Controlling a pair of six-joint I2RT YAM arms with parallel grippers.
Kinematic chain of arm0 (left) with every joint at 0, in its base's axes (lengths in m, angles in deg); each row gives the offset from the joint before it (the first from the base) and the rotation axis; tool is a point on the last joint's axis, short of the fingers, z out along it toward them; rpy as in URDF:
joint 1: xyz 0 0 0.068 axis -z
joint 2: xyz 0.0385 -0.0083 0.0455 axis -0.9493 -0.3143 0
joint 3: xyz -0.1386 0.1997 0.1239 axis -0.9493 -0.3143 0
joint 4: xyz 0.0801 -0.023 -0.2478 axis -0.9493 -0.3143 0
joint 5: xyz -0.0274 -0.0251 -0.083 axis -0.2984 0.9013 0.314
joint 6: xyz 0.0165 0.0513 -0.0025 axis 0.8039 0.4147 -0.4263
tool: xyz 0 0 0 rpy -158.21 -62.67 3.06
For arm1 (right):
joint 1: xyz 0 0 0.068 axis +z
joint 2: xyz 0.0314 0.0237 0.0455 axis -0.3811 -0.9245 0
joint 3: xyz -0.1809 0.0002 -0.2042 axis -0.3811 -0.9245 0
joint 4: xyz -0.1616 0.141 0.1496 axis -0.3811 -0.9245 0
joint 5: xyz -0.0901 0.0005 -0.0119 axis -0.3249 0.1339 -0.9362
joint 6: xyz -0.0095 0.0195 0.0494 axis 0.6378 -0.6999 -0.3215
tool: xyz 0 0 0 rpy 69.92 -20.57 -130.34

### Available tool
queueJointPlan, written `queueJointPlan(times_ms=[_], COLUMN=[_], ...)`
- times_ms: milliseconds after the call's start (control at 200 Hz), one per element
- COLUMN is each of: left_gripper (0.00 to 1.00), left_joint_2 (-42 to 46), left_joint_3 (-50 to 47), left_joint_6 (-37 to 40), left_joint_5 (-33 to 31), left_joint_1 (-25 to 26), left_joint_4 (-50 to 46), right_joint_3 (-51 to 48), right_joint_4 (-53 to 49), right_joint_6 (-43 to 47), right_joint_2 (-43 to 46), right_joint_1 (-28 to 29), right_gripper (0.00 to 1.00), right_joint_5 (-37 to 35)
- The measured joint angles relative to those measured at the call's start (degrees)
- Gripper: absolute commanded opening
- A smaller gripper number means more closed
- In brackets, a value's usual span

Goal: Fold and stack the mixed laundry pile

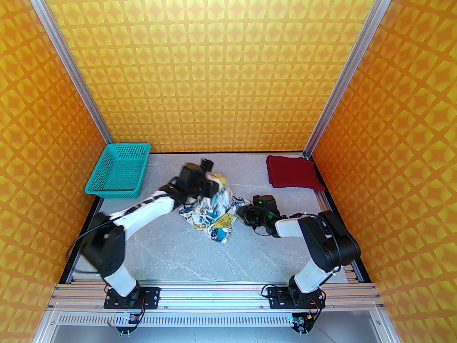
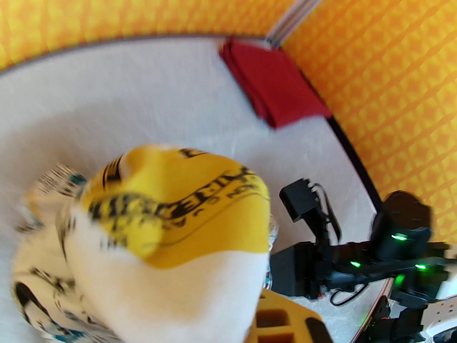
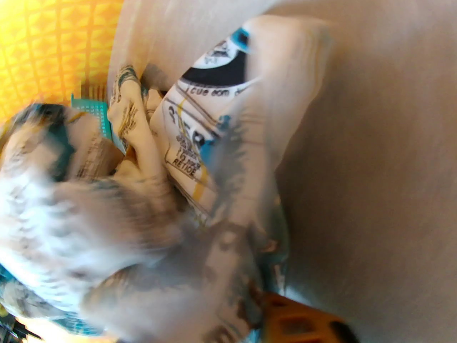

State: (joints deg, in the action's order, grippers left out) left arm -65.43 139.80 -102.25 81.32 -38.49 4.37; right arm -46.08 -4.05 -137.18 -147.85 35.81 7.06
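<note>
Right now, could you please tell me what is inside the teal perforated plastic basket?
Inside the teal perforated plastic basket just its own mesh floor and walls show, no garment. Its near wall covers a narrow strip of floor.

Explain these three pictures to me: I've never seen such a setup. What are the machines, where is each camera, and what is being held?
These are two robot arms bolted at the near edge of a grey table, each ending in a two-finger gripper. The wide picture looks down from above and behind them. The other two come from small cameras on the wrists, so close that the cloth looks blurred. On the table are a teal basket at the far left, a folded red shirt at the far right, and a crumpled printed shirt in the middle. The left gripper is shut on the printed shirt's top, holding it up in a peak. The right gripper is shut at its right edge.
</note>
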Motion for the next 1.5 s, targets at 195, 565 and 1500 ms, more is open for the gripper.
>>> queueJointPlan(times_ms=[195, 565, 1500], left_gripper=[0.0, 0.02, 0.8], left_joint_2=[9.7, 37.94, 20.13], left_joint_3=[2.08, 2.45, -22.97], left_joint_6=[3.82, 5.66, -2.27], left_joint_5=[0.02, -0.94, -1.64], left_joint_1=[-0.15, -0.15, -8.35], left_joint_4=[-5.44, -14.84, -12.44], right_joint_3=[6.4, 27.15, 8.41], right_joint_4=[-6.23, -45.9, -54.4], right_joint_6=[6.88, 28.72, 32.74], right_joint_2=[5.86, 40.37, 31.04], right_joint_1=[-2.4, -2.67, -6.32], right_gripper=[0.0, 0.0, 0.63], right_joint_5=[0.26, -9.09, -5.01])
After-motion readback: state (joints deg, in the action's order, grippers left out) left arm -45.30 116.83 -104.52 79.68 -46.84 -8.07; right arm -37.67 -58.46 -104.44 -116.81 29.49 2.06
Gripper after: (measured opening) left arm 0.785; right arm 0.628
